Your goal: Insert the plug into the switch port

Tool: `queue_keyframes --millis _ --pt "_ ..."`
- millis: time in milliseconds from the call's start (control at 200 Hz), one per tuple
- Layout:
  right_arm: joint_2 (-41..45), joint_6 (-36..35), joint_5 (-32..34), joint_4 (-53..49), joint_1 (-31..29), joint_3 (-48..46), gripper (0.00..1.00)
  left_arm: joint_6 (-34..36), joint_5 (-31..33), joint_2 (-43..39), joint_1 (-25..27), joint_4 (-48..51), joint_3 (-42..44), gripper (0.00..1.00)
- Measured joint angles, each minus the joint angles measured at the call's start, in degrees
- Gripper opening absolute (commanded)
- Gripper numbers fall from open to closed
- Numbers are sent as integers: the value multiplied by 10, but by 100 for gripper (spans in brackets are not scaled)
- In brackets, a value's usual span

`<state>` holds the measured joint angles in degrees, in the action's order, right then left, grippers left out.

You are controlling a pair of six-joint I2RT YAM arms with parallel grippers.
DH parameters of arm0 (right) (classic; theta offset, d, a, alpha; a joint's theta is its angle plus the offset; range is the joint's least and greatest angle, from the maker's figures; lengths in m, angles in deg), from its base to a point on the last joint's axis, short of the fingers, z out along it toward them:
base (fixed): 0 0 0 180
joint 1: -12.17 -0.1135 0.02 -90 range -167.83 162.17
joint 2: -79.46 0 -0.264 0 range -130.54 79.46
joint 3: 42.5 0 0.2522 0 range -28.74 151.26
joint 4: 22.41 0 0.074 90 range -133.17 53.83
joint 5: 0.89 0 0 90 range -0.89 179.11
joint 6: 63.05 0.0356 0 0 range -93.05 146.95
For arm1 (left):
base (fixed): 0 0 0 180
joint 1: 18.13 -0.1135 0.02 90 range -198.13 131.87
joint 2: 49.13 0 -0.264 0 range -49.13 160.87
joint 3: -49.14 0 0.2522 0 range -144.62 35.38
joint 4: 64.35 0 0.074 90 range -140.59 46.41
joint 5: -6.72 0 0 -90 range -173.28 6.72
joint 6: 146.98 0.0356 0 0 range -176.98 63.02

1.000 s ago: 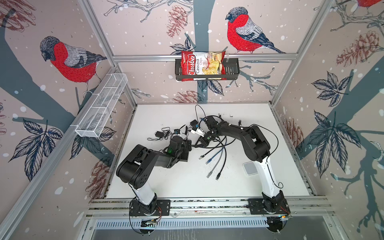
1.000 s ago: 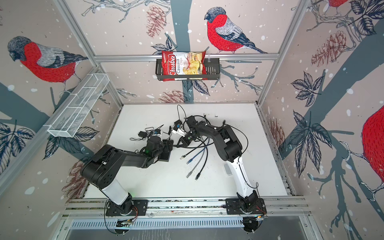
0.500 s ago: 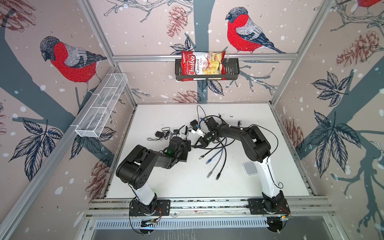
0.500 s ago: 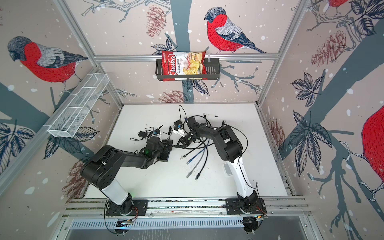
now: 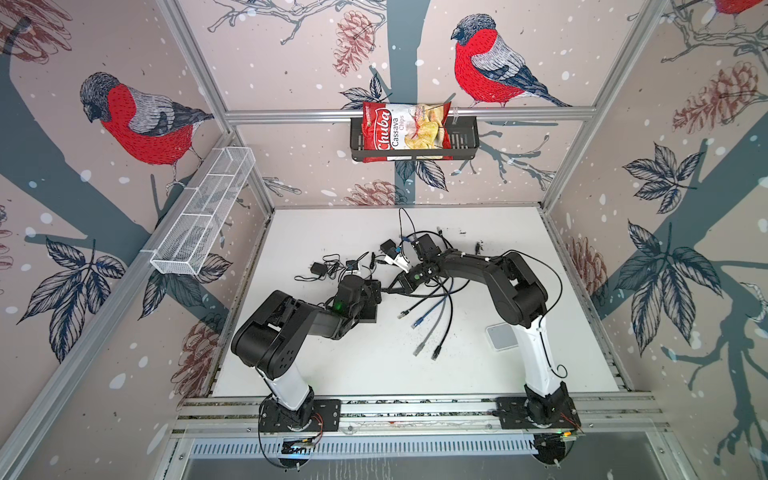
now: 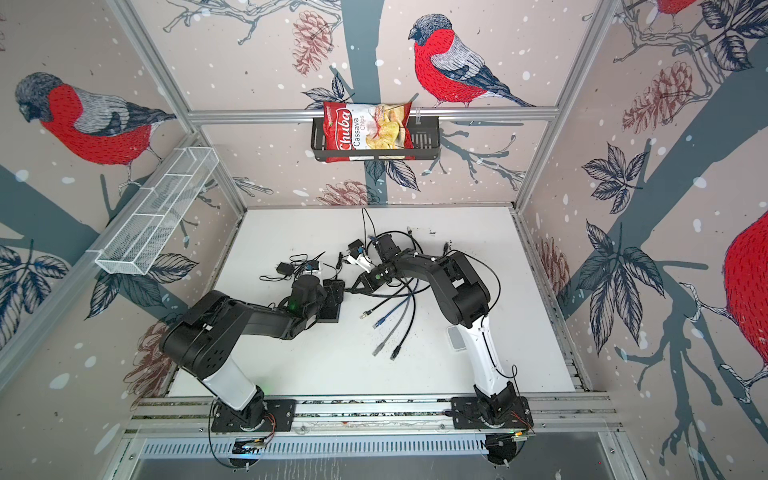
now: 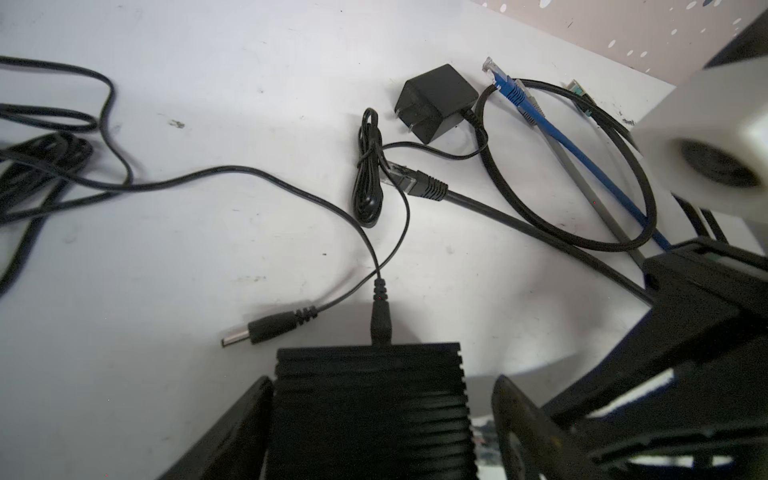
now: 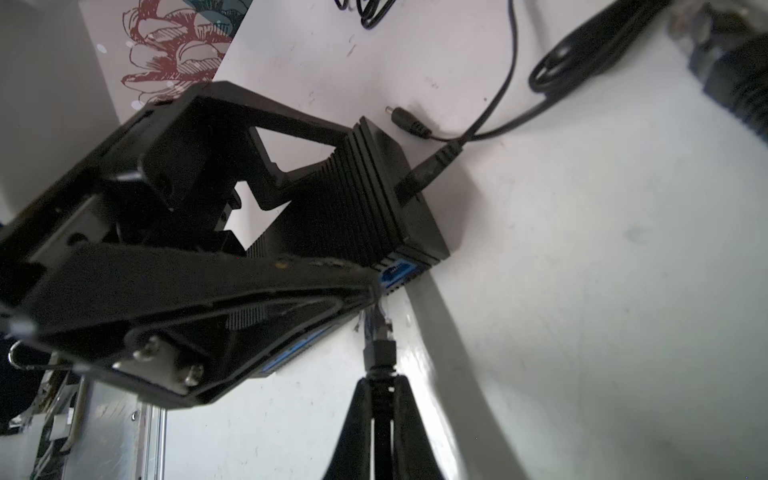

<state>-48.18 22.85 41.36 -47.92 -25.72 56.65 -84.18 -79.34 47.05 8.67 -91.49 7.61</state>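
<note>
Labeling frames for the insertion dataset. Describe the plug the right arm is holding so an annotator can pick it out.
Start at the finned black switch clamped by the left end effector mid-table. Just off its blue-edged port face hangs a black network plug, pinched by the right end effector. Unlike the loose black, blue and grey cable ends lying nearby, it is held, clear tip towards the ports.

The switch (image 8: 374,199) looks like matt black ribbed metal beside glossy black cables (image 7: 573,232). Under the switch, the white table (image 7: 208,232) is smooth, scuffed

Bullfinch-print walls (image 5: 137,120) around white tabletop (image 5: 332,365)
</note>
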Motion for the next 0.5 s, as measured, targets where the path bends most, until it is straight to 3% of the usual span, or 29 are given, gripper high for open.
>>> queue_keyframes --millis 500 --pt "17 25 12 27 -20 -30 0 -9 8 -7 -1 -8 11 80"
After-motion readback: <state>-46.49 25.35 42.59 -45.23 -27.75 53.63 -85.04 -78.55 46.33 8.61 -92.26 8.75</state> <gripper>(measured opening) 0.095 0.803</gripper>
